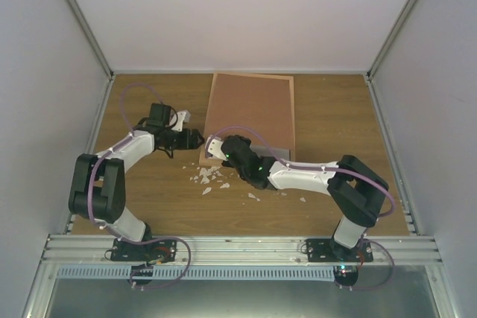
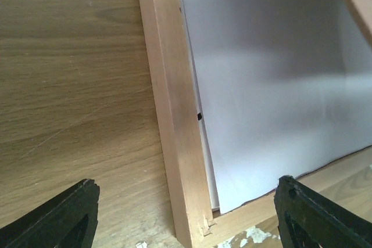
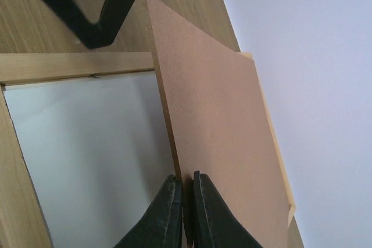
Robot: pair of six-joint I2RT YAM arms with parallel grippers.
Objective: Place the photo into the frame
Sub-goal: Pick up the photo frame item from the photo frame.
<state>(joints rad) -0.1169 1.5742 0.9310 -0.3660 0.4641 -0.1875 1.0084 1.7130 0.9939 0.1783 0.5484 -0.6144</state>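
Overhead, my right gripper (image 1: 218, 153) sits at the near left corner of the frame (image 1: 291, 109). The frame lies at the back of the table (image 1: 335, 124), under the brown backing board (image 1: 250, 113). My left gripper (image 1: 195, 138) hovers just beside the frame's left rail, and white scraps (image 1: 210, 176) litter the wood nearby.

From my left wrist, my fingers stand wide apart, gripping nothing, with that rail below them. Inside the rail lies a white sheet, which I take for the photo (image 2: 273, 97) face down, though no printed side shows.

From my right wrist, my fingers are pinched on the board's edge, holding it tilted above the opening.

I judge the photo seated and the closing step in hand. Next I must lower the board squarely inside the rails without dragging the sheet, my left ready to steady the frame.
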